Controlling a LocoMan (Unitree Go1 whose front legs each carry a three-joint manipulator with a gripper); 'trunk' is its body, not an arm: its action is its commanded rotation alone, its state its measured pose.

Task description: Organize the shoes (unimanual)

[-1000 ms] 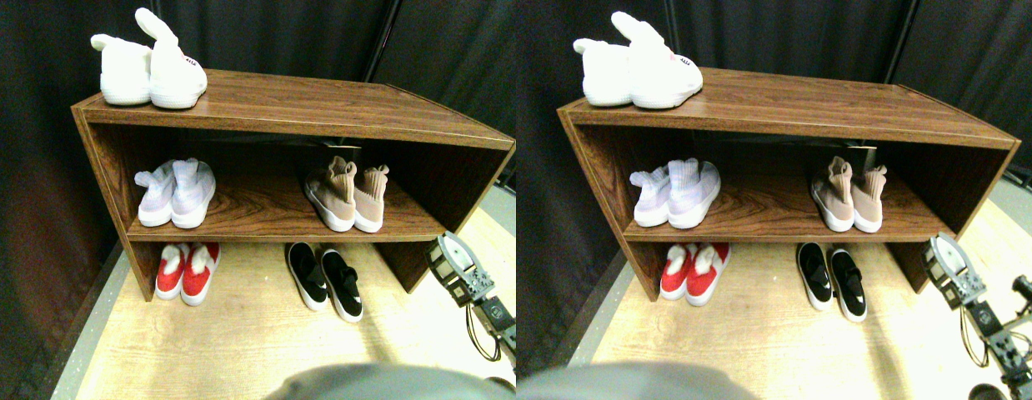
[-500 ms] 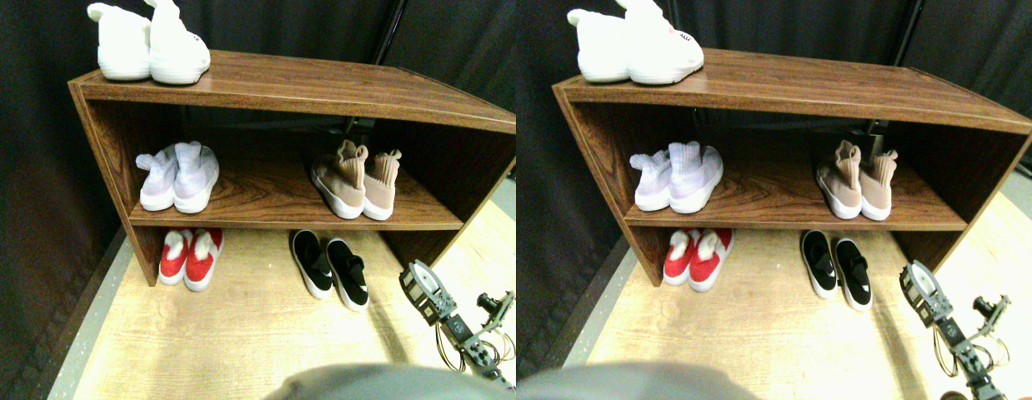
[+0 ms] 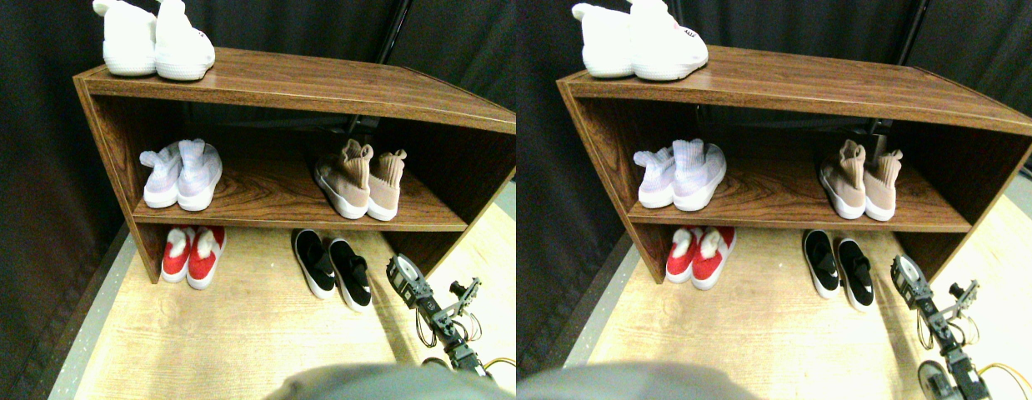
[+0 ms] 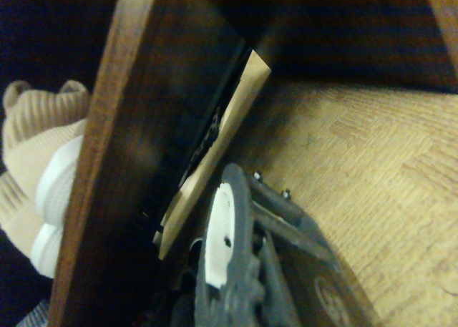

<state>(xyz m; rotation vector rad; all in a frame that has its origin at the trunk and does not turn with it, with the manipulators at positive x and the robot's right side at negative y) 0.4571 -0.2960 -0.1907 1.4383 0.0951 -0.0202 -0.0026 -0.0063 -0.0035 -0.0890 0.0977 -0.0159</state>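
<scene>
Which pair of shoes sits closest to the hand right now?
The black slip-ons with white soles on the floor, just left of the hand; all other pairs sit farther off.

The stereo pair looks forward and down from above at the whole dark-brown wooden shoe shelf [image 3: 274,92] standing on the pale wood-grain floor [image 3: 232,333]. The wrist camera sits close, turned sideways, against the shelf's edge. Both views share the tan knit sneakers [image 3: 362,179] [image 4: 39,169] and the floor.
</scene>
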